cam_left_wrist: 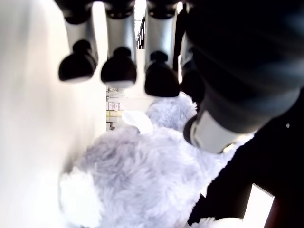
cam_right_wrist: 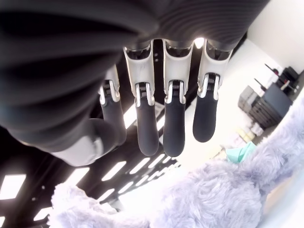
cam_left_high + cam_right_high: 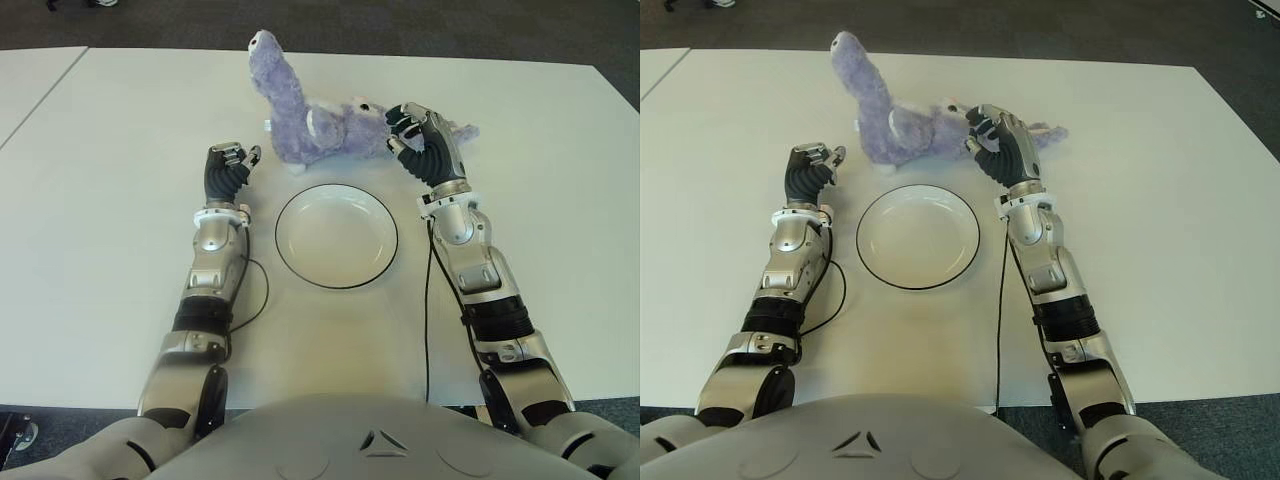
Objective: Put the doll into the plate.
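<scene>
**Doll lying behind the plate, both hands close by**

Left eye view: a purple plush doll [image 3: 320, 125] is lying on the white worktop [image 3: 120, 150] just behind the round white plate [image 3: 337, 236], outside its rim, with one long limb sticking up at the far side. The right hand [image 3: 420, 140] is showing at the doll's right end, over its fur, fingers bent toward it. The left hand [image 3: 228, 168] is showing to the left of the doll and of the plate, fingers curled and nothing in them.

Right eye view: the same layout is showing, and the plate is sitting bare between the two forearms, its dark rim line unbroken.

Left wrist view: the left hand's fingertips [image 1: 118, 71] are hanging apart from the doll's fur, touching nothing, with the worktop beside them.

Right wrist view: the right hand's fingers [image 2: 173, 128] are reaching out side by side above the fur with a clear gap, gripping nothing.
</scene>
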Robot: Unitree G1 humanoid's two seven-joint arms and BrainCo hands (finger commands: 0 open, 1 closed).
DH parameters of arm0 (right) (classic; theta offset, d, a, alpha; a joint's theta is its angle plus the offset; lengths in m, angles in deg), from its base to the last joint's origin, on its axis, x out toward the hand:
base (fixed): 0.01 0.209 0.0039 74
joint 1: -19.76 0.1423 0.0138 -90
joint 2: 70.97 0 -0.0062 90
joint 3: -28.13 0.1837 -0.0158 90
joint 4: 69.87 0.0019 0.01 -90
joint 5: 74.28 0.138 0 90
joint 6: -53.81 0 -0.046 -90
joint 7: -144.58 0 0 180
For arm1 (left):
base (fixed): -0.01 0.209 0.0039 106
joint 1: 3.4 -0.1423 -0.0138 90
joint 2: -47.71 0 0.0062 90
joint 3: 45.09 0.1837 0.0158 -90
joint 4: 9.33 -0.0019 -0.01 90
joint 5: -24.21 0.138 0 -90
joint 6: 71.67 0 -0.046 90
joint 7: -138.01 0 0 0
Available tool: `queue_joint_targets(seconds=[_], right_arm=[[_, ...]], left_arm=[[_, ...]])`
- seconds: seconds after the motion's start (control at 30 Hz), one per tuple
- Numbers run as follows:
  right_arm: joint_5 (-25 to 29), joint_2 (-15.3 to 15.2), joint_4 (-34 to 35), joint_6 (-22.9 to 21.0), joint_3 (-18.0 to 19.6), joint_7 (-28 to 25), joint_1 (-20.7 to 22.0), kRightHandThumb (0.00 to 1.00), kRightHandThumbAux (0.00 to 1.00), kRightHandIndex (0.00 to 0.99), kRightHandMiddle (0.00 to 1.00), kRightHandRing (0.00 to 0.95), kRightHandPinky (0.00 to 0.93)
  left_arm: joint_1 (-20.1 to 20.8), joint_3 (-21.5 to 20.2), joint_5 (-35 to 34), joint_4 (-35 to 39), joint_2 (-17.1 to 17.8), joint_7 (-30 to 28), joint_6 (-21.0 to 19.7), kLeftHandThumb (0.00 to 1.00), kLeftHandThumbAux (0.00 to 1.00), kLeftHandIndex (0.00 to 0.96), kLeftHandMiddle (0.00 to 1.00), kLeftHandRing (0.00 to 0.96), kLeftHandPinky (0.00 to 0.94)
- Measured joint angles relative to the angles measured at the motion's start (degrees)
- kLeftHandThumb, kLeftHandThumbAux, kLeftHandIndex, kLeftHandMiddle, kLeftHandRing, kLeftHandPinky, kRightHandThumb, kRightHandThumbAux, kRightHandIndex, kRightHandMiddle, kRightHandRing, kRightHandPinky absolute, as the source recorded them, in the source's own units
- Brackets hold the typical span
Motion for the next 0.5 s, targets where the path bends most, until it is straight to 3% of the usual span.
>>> queue_joint_targets(seconds=[0.5], right_arm=[[-7.72,-4.79,-3.82,3.89,-2.7,-0.79,4.51,0.581,0.426,0.166,0.323,0.324,0.314]], left_arm=[[0.42,0.0,-0.17,-0.79,-0.03,-0.01,0.62,0.385,0.789,0.773,0.836,0.844,0.816]])
